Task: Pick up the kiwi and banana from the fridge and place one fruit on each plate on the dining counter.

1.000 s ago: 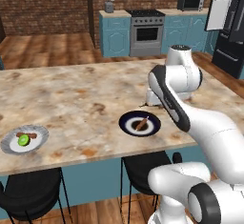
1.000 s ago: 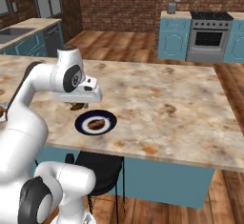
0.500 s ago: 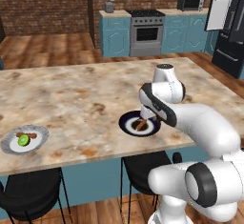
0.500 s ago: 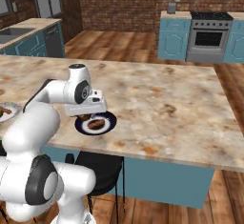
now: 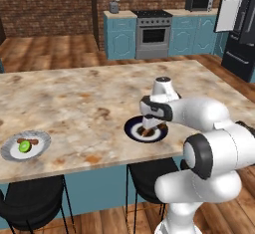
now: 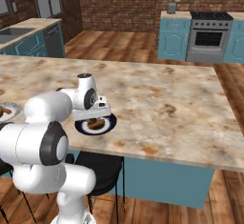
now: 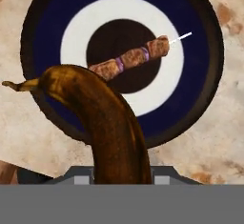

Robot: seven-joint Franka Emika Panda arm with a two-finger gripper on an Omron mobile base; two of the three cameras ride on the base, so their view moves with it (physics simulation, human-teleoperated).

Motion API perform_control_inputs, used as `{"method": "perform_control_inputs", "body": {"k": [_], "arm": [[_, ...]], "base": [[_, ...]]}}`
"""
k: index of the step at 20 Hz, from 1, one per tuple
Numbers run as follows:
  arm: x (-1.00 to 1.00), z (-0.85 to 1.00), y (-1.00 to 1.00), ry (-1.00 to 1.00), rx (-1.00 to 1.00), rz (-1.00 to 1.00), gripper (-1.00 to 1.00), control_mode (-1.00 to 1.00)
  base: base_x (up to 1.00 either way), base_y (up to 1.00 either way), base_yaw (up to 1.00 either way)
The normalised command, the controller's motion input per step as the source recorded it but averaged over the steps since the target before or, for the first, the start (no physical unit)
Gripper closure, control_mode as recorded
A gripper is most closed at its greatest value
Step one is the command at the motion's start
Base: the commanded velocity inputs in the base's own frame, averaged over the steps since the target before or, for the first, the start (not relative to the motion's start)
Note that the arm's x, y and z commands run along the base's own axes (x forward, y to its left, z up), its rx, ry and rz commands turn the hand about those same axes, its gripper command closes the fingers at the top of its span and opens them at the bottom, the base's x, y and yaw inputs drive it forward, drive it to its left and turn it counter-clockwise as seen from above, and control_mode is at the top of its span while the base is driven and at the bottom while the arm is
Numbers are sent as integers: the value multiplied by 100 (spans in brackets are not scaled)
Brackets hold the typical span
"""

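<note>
My gripper (image 5: 148, 126) hangs low over the dark navy plate (image 5: 133, 131) near the dining counter's (image 5: 89, 108) front edge and is shut on the banana (image 7: 107, 118). In the hand view the dark brown banana rises from between the jaws, its stem end over the plate's (image 7: 50, 27) left rim. A meat skewer (image 7: 131, 58) lies in the plate's middle. The lime-green kiwi (image 5: 24, 147) rests on the pale grey plate (image 5: 10, 152) at the counter's left end, beside a brown morsel. The fridge (image 5: 243, 26) stands at the back right with its door open.
Black stools (image 5: 31, 212) stand under the counter's front edge. Teal cabinets with a stove (image 5: 153, 35) line the far brick wall. From the right base view the navy plate (image 6: 82, 127) lies just past my forearm, with bare marbled top (image 6: 167, 99) to its right.
The arm has folded in and the hand has come down from above the counter to just over the navy plate, carrying the banana. The plates and kiwi have not moved.
</note>
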Motion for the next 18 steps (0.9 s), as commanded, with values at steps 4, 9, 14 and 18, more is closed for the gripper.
{"method": "perform_control_inputs", "body": {"k": [4, 9, 14, 18], "arm": [[48, -38, 0, 0, 0, 6, 100, -100], [27, -31, 0, 0, 0, 2, 100, -100], [5, -27, 0, 0, 0, 0, 100, -100], [0, -23, 0, -2, 0, 0, 100, -100]], "base": [[0, 0, 0], [0, 0, 0], [0, 0, 0], [0, 0, 0]]}}
